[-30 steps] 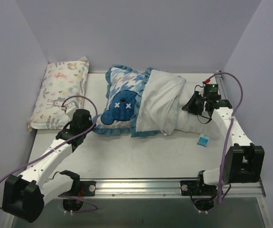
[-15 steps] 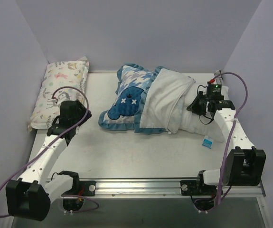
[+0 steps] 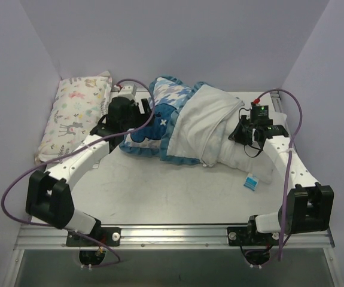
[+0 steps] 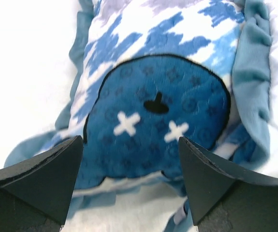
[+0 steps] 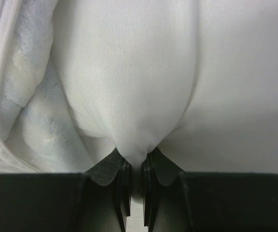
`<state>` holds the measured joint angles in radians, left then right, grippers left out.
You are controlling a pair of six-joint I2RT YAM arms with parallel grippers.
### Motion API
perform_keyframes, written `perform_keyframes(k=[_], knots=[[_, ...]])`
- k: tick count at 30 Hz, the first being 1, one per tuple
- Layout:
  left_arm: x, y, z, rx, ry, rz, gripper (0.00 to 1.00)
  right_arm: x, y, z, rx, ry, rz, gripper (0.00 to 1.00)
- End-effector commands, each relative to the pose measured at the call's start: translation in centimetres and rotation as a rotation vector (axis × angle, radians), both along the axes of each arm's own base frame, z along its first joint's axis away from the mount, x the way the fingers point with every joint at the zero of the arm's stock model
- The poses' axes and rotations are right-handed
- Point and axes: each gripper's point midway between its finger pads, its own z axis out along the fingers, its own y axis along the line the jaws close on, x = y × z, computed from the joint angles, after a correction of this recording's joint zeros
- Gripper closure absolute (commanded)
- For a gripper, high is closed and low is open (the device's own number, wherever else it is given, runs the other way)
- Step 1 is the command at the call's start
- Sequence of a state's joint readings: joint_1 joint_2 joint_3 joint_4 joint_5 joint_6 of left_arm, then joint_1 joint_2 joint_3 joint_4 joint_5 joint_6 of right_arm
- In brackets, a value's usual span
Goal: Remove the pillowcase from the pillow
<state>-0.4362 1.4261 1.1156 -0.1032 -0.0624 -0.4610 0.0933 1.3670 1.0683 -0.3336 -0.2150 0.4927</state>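
Pillow (image 3: 247,156) partly hidden from you: left part sitting inside pillowcase (image 3: 158,115), only right end showing. Pillowcase lying mid-surface (image 3: 177,191), bear face up, white reverse folding over pillow. Right hand (image 5: 136,187) pinching pillow's white fabric tight. Left hand (image 4: 129,142) gaping wide, hovering over bear, having swung in from left edge since half second ago.

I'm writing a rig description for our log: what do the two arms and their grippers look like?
The left arm and right arm have white links and bulky black joint housings. A purple cable loops along each. The left gripper has black wedge-shaped fingers; the right gripper has black ones too. The right wrist carries a small green light.
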Motion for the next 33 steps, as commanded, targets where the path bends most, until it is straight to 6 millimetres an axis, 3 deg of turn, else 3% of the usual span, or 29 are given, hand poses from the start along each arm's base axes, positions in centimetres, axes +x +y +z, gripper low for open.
perform_keyframes(k=[1,2,3,7,11,15,16,18,25,31,33], knots=[[3.4,-1.4,2.2,0.066,-0.113,-0.069,0.12,0.8,-0.3,0.8,-0.026,-0.013,-0.005,1.0],[4.1,-2.0,0.9,0.086,-0.098,-0.095,0.12,0.8,-0.4,0.8,-0.024,-0.013,-0.009,1.0],[4.6,-2.5,1.4,0.083,-0.112,-0.11,0.12,0.8,-0.4,0.7,-0.028,-0.01,-0.008,1.0],[5.2,-4.4,0.0,0.073,-0.098,-0.204,0.12,0.9,-0.7,0.5,-0.034,-0.002,-0.014,1.0],[5.7,-4.5,-2.3,0.071,-0.057,-0.197,0.16,1.1,-1.0,0.1,-0.037,0.008,-0.018,1.0],[5.3,-4.1,-3.6,0.062,-0.033,-0.179,0.6,1.0,-1.4,0.0,-0.042,0.01,-0.03,1.0],[5.3,-3.9,-3.7,0.06,-0.033,-0.163,0.87,1.0,-1.6,0.0,-0.044,0.007,-0.037,1.0],[5.3,-2.4,-3.5,0.074,-0.032,-0.096,1.0,1.0,-1.9,0.1,-0.051,0.003,-0.047,1.0],[5.0,6.4,-3.4,0.108,0.048,0.253,1.0,0.5,-4.7,0.1,-0.016,-0.002,-0.146,1.0],[2.1,13.4,-4.3,0.144,0.151,0.58,1.0,0.1,-6.4,0.8,-0.006,-0.023,-0.208,1.0],[0.8,15.9,-3.6,0.128,0.148,0.684,1.0,0.0,-6.7,0.9,0.002,-0.025,-0.217,1.0]])
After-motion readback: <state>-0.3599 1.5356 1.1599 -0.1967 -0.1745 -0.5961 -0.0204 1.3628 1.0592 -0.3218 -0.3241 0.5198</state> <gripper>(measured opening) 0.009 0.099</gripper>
